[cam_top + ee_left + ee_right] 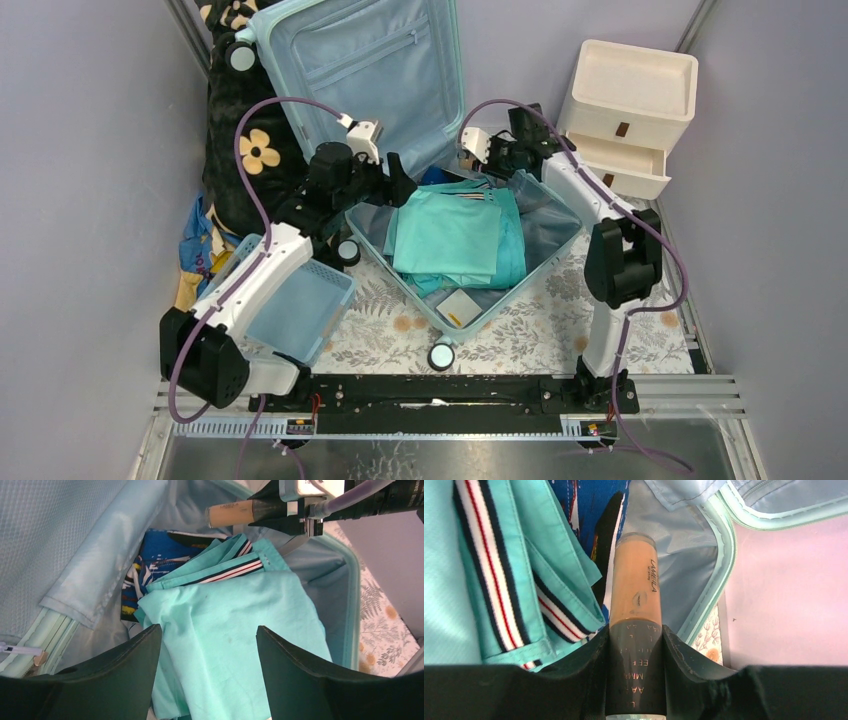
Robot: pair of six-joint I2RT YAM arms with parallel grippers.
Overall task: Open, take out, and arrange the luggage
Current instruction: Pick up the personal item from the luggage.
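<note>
At the far left we see a dark flowered cloth (pixel 245 150) leaning against the wall, and in front of it a blue basket (pixel 295 300) that stands on the table (pixel 520 330) beside the left arm. The left gripper (pixel 207 675) hangs over the left part of the suitcase (pixel 380 70). Its jaws are spread wide and nothing is between them.

The suitcase lies open in the middle of the table, with its lid standing up against the back wall. Inside it are folded turquoise clothes (pixel 235 625), one of them with a striped collar, and a blue printed cloth (pixel 160 555) is partly under them.

At the far right corner of the suitcase, the right gripper (pixel 636 635) pinches a beige bottle (pixel 634 580) by its dark cap end. To the right of the suitcase stands a cream drawer unit (pixel 630 110), with its lower drawer pulled out a little.
</note>
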